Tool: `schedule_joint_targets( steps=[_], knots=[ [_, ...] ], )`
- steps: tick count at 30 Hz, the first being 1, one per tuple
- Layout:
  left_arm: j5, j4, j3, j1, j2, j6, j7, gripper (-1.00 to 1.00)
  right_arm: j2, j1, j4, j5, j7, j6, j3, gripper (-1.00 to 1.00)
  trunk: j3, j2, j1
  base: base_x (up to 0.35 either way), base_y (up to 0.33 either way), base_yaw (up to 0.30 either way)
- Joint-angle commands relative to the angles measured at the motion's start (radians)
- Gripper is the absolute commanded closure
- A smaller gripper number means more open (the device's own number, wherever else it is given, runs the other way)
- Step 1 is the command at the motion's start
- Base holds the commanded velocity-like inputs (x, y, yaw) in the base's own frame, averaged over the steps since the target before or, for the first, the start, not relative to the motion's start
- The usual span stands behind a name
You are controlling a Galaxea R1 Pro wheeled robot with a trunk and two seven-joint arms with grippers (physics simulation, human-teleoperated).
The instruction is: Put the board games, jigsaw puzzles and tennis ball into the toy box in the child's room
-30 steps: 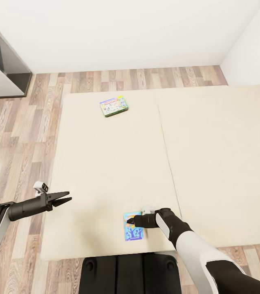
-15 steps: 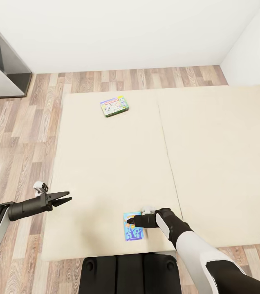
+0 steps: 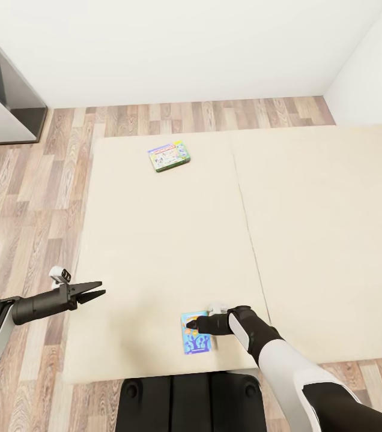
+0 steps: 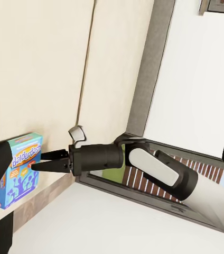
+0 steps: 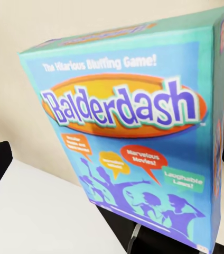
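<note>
Wood-plank flooring ran along the upper part of the head view, below a plain white wall, and the low cream two-section bed took up the middle of the frame. A green-bordered board game box lay flat in the upper left part of the mattress, well apart from both my arms.

Near the bottom centre of the head view, close to the mattress edge, was the blue board game box with the orange oval title. My right gripper sat right at that box, its black tips over the upper part of the cover. From these views I could not tell whether its fingers gripped the box. In the right wrist view the same blue box loomed very close, with the word Balderdash plain to read.

My left gripper hovered at the lower left of the head view, over the mattress's left edge, fingers parted in a narrow V with nothing between them.

I judged the step in hand to be carrying the blue box. The next move called for making sure of a firm hold on it and carrying it to the toy box.
</note>
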Motion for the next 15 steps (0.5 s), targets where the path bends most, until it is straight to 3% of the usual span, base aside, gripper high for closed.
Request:
schedule_joint_targets(
  steps=[1,15],
  knots=[
    [0.001,0.000,0.000,0.000,0.000,0.010,-0.003,-1.00,0.000,0.000,-0.001,-0.009,-0.003,0.006,0.002,-1.00,-0.001,-0.001,0.001,0.000,0.014,0.000],
    [0.001,0.000,0.000,0.000,0.000,0.011,-0.003,-1.00,0.000,0.000,-0.001,-0.009,-0.004,0.002,0.002,-1.00,-0.001,-0.001,0.001,0.000,0.002,0.000]
  ],
)
